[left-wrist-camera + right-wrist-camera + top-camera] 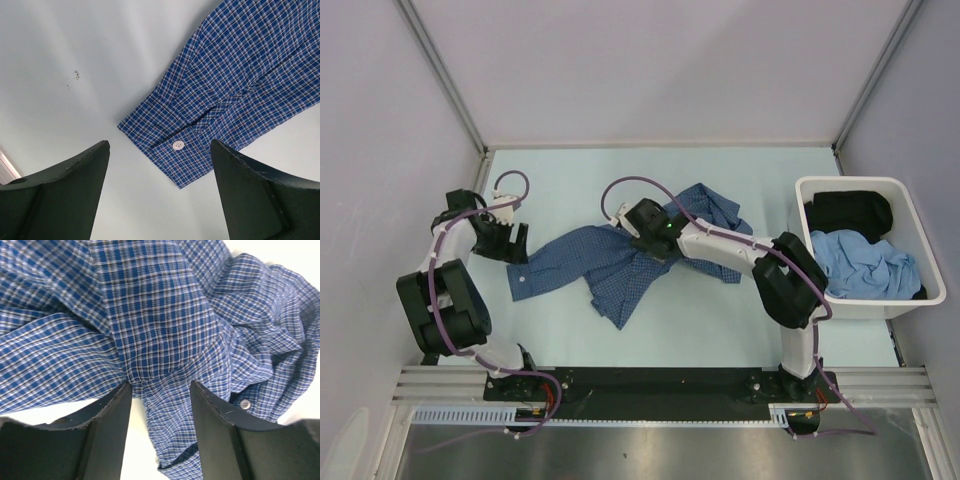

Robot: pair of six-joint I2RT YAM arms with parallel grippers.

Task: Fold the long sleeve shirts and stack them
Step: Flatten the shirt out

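Surveying pale worktop [720,320]: carrying checked shirt [610,265], crumpled at centre, one sleeve stretching leftward. Noting white bin [860,182] at right edge, holding more garments, dark and light blue.

Judging the step in hand as spreading the shirt flat before any fold.

Holding right gripper half open over a bunched fold of the shirt body, no cloth gripped yet. Hovering left gripper [159,145] just beside the sleeve cuff [160,125], fingers spread wide, holding nothing.

Likely needing:
- lowering left onto the cuff edge near its button [178,145], taking the cuff cleanly;
- drawing the two grips apart gently, low over the worktop;
- avoiding dragging the whole heap or twisting the sleeve.
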